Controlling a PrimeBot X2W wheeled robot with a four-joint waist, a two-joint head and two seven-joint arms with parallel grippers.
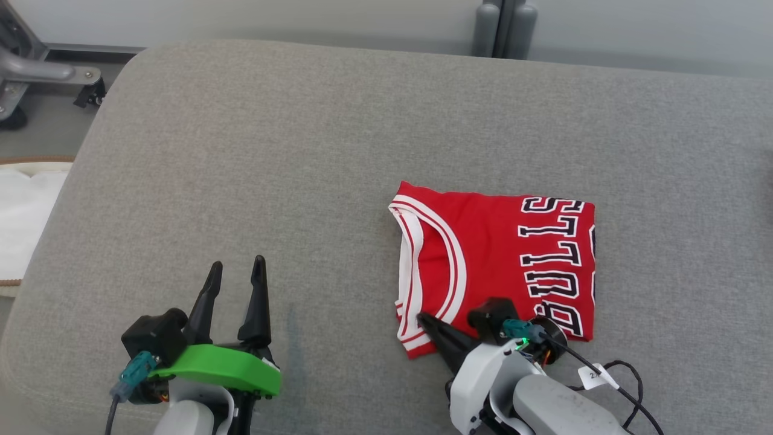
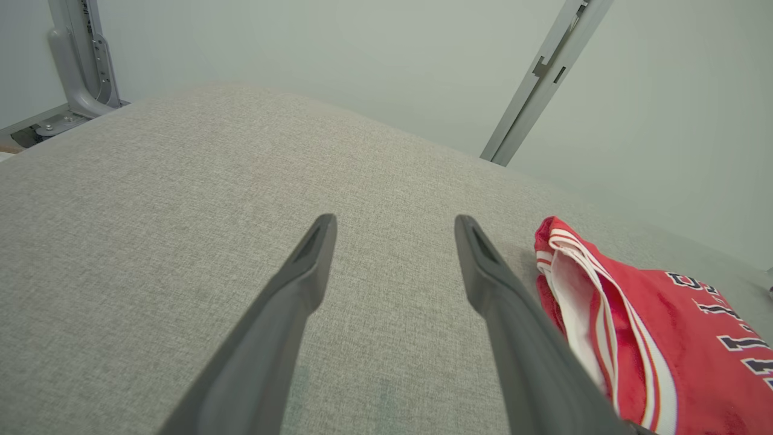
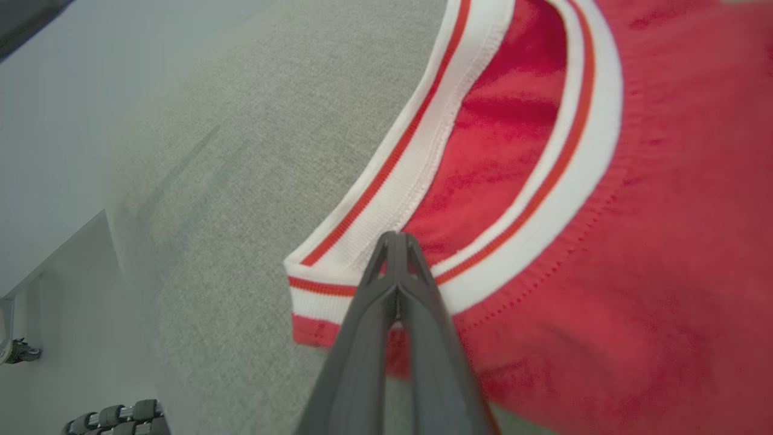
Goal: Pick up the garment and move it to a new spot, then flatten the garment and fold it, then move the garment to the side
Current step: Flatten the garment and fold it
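The garment [image 1: 501, 266] is a red jersey with white-and-red trim and dark lettering, folded into a flat rectangle on the grey cushion [image 1: 302, 151], right of centre. My right gripper [image 1: 421, 316] rests at its near-left corner, shut on the white neckline trim. In the right wrist view the two fingers meet at the tip [image 3: 395, 237] over the garment [image 3: 604, 241]. My left gripper [image 1: 235, 272] hovers over bare cushion at the lower left, open with nothing between its fingers. The left wrist view shows the left gripper [image 2: 395, 226] with the garment [image 2: 664, 344] to its right.
A white cloth [image 1: 24, 223] lies off the cushion's left edge, with a metal frame [image 1: 36, 72] behind it. Grey posts [image 1: 504, 27] stand past the far edge. A black cable with a tag [image 1: 595, 376] trails by my right arm. Bare cushion spreads left and behind the garment.
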